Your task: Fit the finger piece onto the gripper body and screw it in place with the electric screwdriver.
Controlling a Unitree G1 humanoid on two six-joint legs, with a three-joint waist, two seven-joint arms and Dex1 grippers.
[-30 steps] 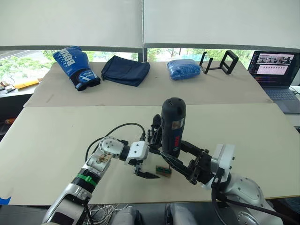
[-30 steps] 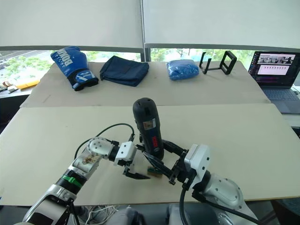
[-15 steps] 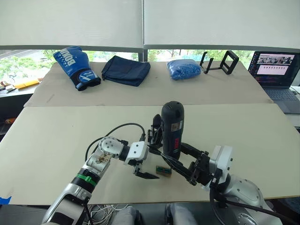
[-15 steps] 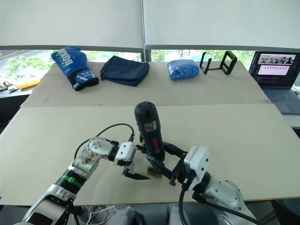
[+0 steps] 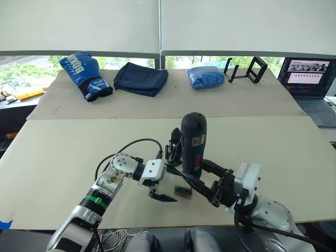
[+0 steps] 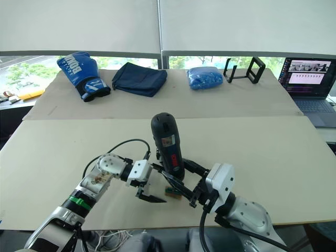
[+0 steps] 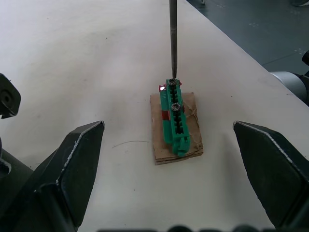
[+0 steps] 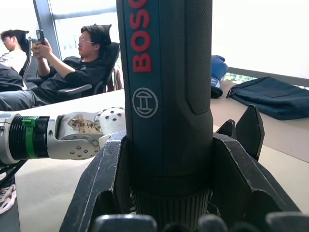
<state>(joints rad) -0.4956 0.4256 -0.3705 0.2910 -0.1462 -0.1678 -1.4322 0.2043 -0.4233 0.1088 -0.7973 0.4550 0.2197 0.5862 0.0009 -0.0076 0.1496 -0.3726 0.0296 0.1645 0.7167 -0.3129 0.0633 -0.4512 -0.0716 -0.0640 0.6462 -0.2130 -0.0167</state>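
Left wrist view shows you the left end effector [image 7: 169, 159] released, its two fingers [image 7: 72, 159] spread wide on either side of a small green-and-tan block [image 7: 175, 124] lying on the tabletop [image 7: 72, 58]. The thin metal bit [image 7: 173, 38] comes straight down and its tip meets the far screw on that block, where a small red glow shows. From the head camera, your right end effector [image 5: 197, 176] is clenched around the lower part of the screwdriver [image 5: 193, 143], which stands upright near the middle of the near tabletop, label facing you. The gripper body [image 5: 174, 147] sits just to the left of the screwdriver, partly hidden behind it. You can see the left end effector hovering low, just left of the block. Along the far edge lie a blue boxing glove [image 5: 84, 75], a dark folded cloth [image 5: 140, 79], a blue bundle [image 5: 205, 77] and a laptop [image 5: 308, 79] at far right.
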